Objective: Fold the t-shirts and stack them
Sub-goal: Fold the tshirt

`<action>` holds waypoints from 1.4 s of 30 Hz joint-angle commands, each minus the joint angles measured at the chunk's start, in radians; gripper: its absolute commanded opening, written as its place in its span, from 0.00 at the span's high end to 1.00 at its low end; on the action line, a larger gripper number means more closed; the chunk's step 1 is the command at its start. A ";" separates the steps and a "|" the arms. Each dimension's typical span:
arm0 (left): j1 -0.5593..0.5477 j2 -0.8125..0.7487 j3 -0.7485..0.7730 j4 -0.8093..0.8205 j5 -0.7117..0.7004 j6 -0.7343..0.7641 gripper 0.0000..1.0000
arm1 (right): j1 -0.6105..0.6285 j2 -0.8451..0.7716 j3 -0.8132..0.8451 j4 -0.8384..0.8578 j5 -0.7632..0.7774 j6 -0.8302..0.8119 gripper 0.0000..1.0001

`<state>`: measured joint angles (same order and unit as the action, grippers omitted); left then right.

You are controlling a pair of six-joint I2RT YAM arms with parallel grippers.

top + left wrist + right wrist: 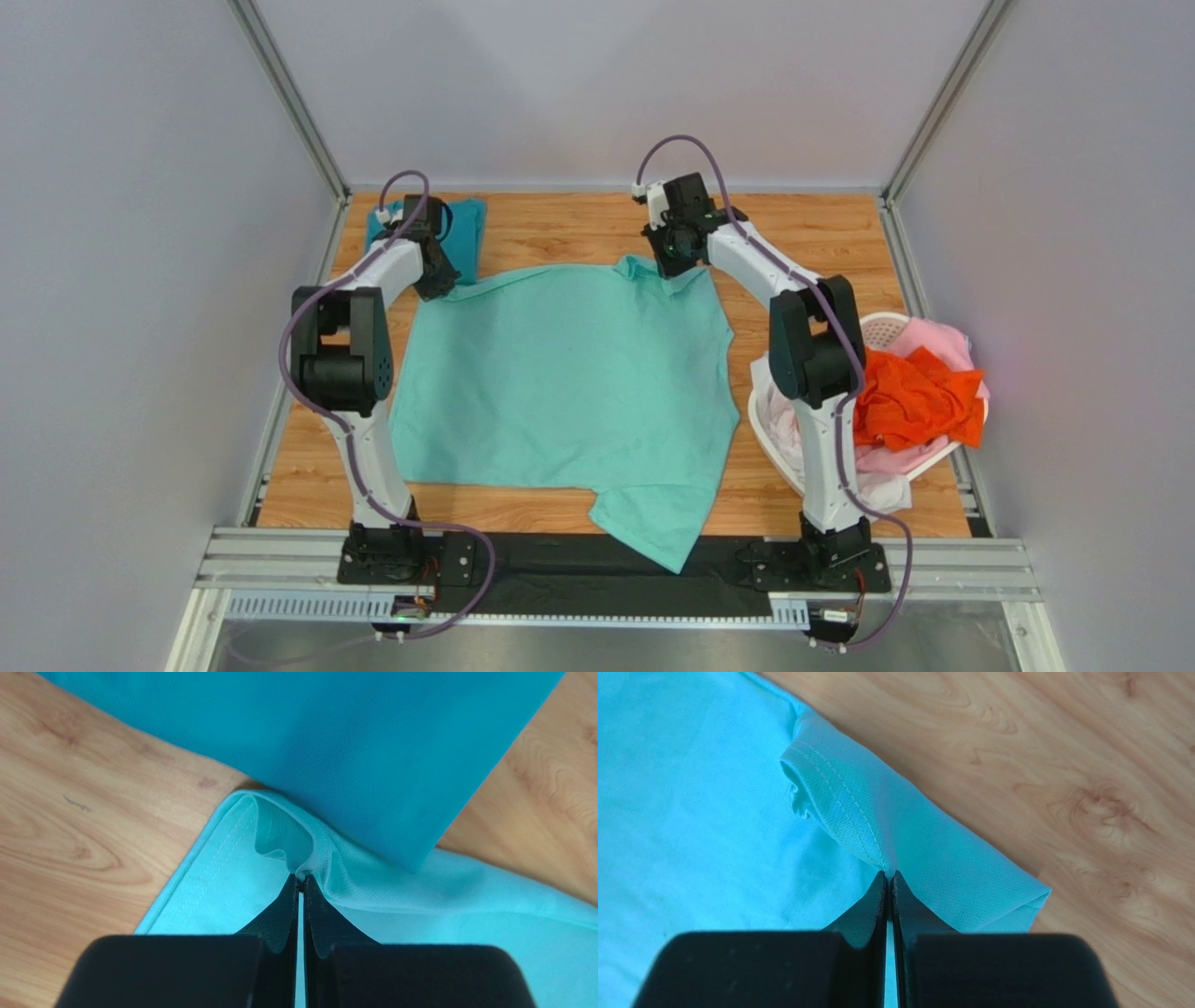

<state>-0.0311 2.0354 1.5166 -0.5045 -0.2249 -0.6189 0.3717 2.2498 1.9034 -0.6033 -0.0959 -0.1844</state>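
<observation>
A light mint-aqua t-shirt [561,378] lies spread flat over the middle of the wooden table, one sleeve hanging over the near edge. My left gripper [438,280] is shut on its far left corner, the hem [231,854] bunched at the fingertips. My right gripper [676,261] is shut on its far right corner, where a stitched hem fold [836,812] puckers up. A darker teal t-shirt [456,224] lies folded at the far left, just behind the left gripper, and its edge [337,742] fills the top of the left wrist view.
A white laundry basket [889,333] stands at the right edge of the table, holding an orange t-shirt [919,399] on top of pink cloth [943,340]. Grey walls enclose the table on three sides.
</observation>
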 commanded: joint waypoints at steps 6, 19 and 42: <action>0.005 -0.211 -0.190 0.080 0.039 -0.005 1.00 | 0.018 -0.252 -0.191 0.014 -0.062 0.003 1.00; 0.008 -0.394 -0.335 0.040 0.002 -0.004 1.00 | 0.085 -0.449 -0.417 -0.046 0.030 0.079 1.00; 0.017 -0.489 -0.415 -0.060 -0.027 0.012 1.00 | 0.110 -0.607 -0.613 -0.095 0.050 0.115 1.00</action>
<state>-0.0193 1.5753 1.1069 -0.5507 -0.2554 -0.6209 0.4744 1.6936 1.2999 -0.6991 -0.0673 -0.0910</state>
